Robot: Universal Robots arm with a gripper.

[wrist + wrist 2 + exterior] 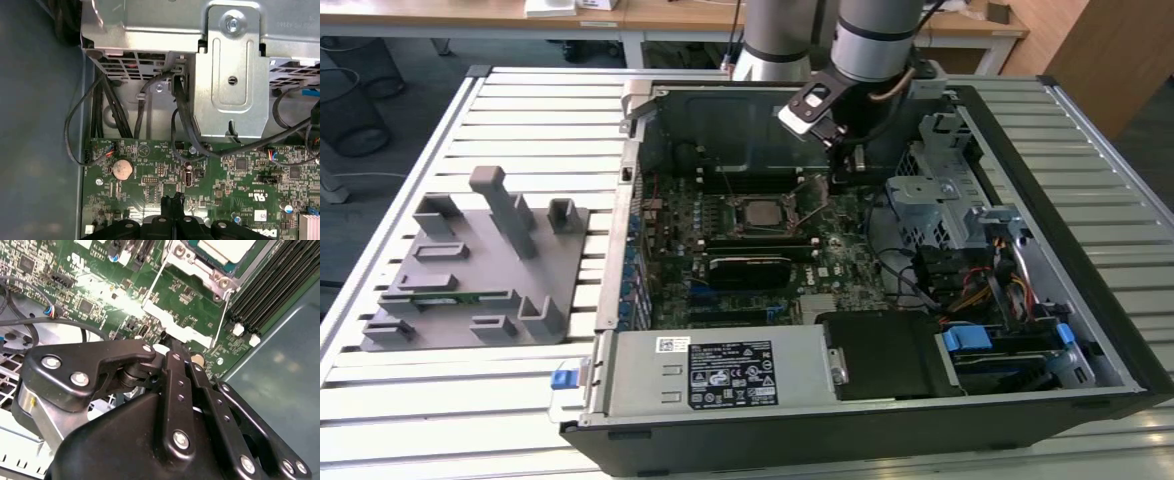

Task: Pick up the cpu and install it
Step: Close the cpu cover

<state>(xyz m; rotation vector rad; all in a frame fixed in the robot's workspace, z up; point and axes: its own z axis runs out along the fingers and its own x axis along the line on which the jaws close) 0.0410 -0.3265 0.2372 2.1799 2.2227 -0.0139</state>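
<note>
Your tool is narrow in the first wrist view. Its two black fingers meet tip to tip with nothing visible between them, low over the green motherboard; you cannot tell whether they touch it. In the second wrist view the socket's thin wire lever runs just past those tips, alongside the metal socket frame. The cpu lies flat inside that frame, not in your grip. In the exterior view it sits at about 8 o'clock from the tool, near but apart. It is square, so no long axis governs the approach. Farther off, at 9 o'clock outside the open computer case, a grey holding fixture rests on the slatted table.
</note>
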